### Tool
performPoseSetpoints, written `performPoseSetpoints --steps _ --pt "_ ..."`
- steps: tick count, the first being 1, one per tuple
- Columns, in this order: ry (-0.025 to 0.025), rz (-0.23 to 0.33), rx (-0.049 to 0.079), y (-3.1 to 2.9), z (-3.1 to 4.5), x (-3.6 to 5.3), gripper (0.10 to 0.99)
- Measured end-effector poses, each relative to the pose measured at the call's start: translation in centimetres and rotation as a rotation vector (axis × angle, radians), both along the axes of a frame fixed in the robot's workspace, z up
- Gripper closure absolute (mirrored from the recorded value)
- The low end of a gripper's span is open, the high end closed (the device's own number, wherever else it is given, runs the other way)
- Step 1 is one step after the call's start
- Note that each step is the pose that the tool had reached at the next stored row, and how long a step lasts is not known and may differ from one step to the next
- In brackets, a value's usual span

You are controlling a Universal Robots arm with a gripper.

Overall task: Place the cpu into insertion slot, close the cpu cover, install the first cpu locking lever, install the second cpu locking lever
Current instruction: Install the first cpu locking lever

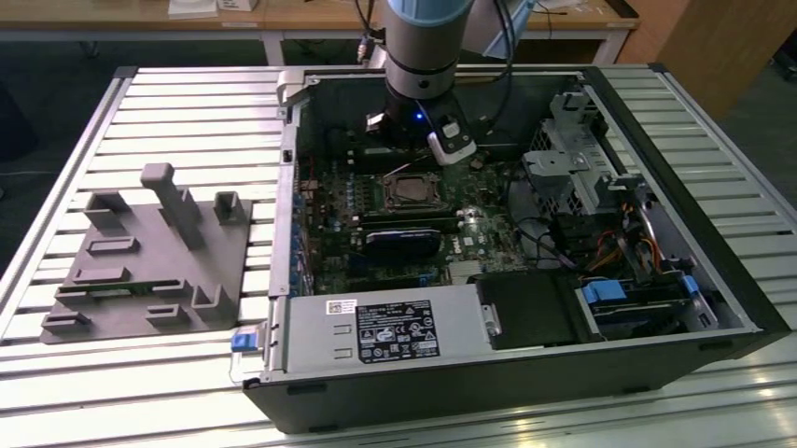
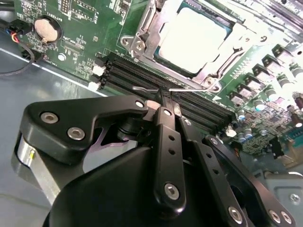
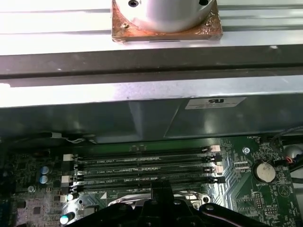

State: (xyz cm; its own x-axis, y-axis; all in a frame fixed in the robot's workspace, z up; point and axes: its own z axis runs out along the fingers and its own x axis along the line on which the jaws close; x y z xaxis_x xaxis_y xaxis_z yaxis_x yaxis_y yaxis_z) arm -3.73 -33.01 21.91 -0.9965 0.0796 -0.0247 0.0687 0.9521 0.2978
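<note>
Silver locking lever point(image 2: 187, 88) (thin) at fingertips point(image 2: 166, 124)

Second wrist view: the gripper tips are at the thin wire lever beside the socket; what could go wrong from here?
The black gripper, shut, meets the thin silver wire locking lever only at its tips, so the wire could slip off and spring back. The long black memory slots lie right beside it; a slip might scrape them.
</note>
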Motion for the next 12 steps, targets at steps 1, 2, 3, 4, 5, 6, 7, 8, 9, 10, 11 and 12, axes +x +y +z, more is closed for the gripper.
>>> performPoseSetpoints --steps 1,2,3,4,5,6,7,8,9,10,11,12 --pt "-0.0010 0.000 -0.004 0.08 -0.08 0.00 0.980" --pt "-0.0024 0.000 -0.008 0.16 -0.16 0.00 0.980" --pt "-0.0039 0.000 -0.013 0.24 -0.23 0.00 0.980" --pt "-0.0054 0.000 -0.017 0.32 -0.30 0.00 0.980" --pt "-0.0072 -0.001 -0.021 0.40 -0.37 0.00 0.980" --pt "-0.0090 -0.001 -0.025 0.47 -0.43 0.00 0.980" --pt "-0.0108 -0.001 -0.029 0.55 -0.50 0.00 0.980" --pt "-0.0127 -0.001 -0.033 0.61 -0.57 0.00 0.980" --pt "-0.0148 -0.002 -0.037 0.66 -0.63 0.00 0.980" --pt "-0.0171 -0.003 -0.042 0.68 -0.69 0.00 0.980" --pt "-0.0194 -0.006 -0.048 0.69 -0.75 0.00 0.980" --pt "-0.0219 -0.010 -0.053 0.71 -0.81 0.00 0.980"
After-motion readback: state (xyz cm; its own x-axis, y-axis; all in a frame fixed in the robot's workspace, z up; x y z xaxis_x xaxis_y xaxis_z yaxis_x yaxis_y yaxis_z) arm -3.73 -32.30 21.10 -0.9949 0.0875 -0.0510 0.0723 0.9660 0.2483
